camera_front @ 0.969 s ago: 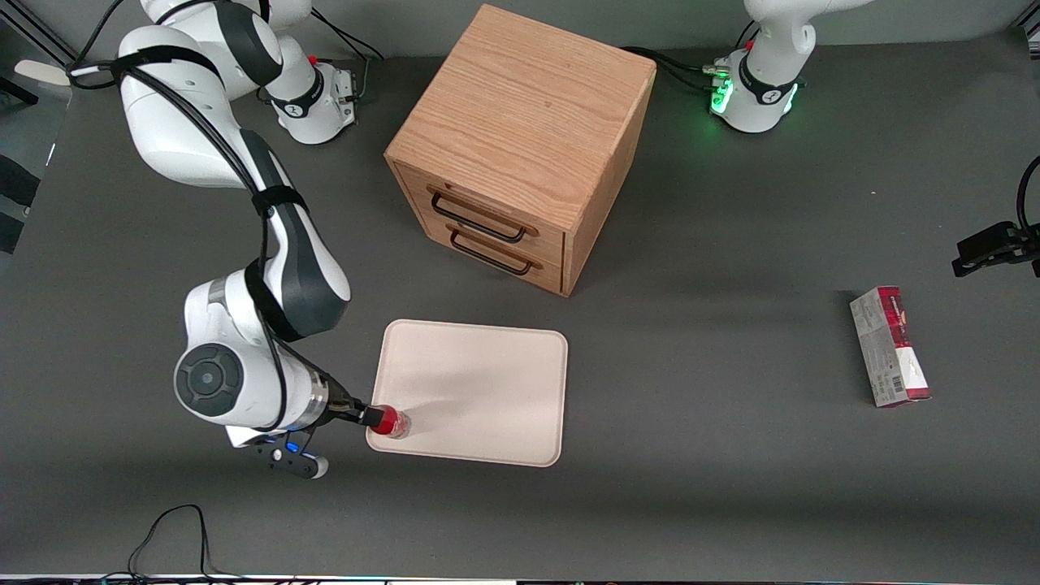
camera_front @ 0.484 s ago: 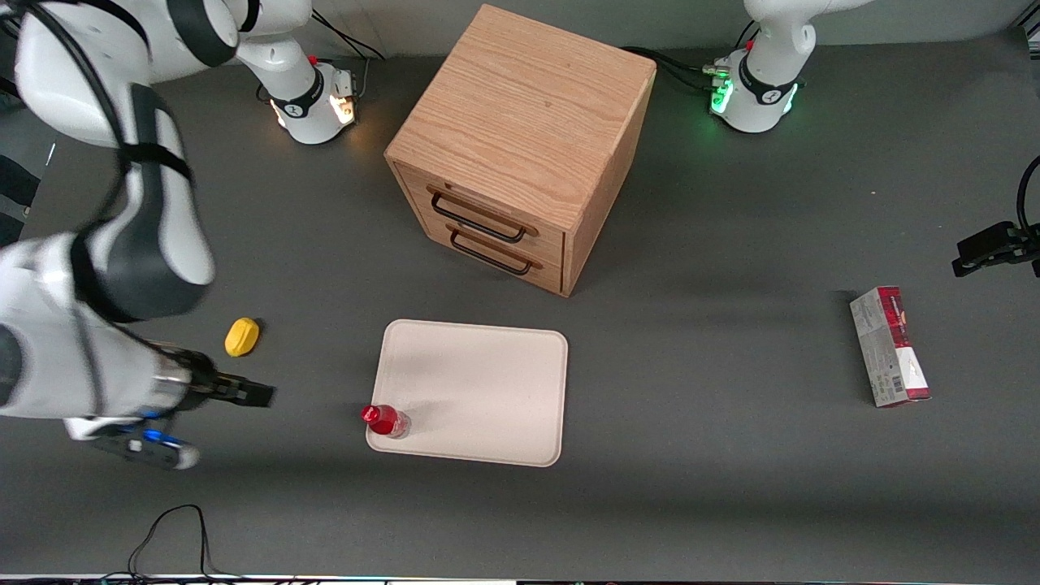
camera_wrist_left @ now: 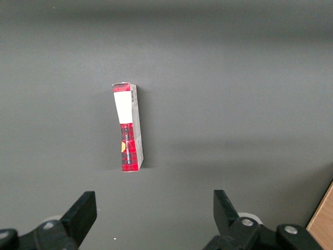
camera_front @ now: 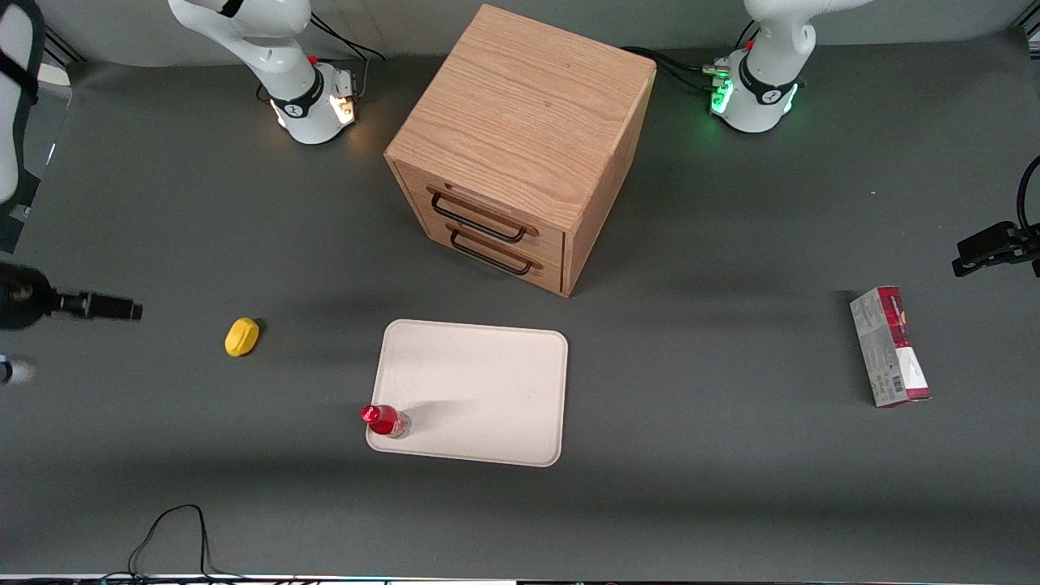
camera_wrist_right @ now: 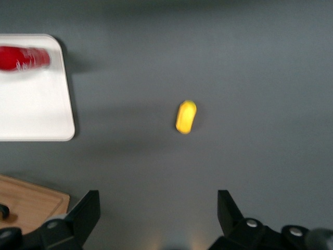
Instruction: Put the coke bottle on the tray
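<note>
Red coke bottle (camera_front: 384, 420) hugs tray (camera_front: 487, 382) corner; end effector (camera_wrist_right: 158, 219) spread.

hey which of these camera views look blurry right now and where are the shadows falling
Front view: sharp on the small red coke bottle standing on the pale cream-pink tray; the black gripper, open, is smeared at the working arm's end; the bottle's soft shadow crosses the tray.
Right wrist view: bottle and yellow oval object look soft.
Left wrist view: crisp.

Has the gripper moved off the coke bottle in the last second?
Yes. The gripper, open and empty, now sits at the working arm's end of the table, away from the tray. The coke bottle stands on the tray's corner, with the yellow object between them.
</note>
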Motion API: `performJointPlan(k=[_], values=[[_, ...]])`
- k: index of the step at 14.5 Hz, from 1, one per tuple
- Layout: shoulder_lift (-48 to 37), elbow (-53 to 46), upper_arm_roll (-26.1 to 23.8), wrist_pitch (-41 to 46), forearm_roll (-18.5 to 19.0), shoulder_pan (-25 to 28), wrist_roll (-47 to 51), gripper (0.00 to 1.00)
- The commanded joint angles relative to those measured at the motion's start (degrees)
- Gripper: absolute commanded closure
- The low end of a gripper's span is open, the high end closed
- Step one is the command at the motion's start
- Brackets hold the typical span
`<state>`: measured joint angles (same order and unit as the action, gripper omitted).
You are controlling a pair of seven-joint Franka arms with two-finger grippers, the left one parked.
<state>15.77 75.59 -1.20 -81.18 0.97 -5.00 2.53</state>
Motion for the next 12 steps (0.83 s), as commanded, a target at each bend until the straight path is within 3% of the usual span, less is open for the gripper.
performJointPlan(k=[1, 5, 12], values=[[-18.1, 22.2, 5.2, -7.3, -1.8, 4.5, -1.1, 0.00], [-22.2, 24.2, 7.3, -7.4, -1.8, 8.4, -1.6, 0.00], [-19.2, 20.3, 6.0, -7.0, -1.8, 10.7, -0.9, 0.00]])
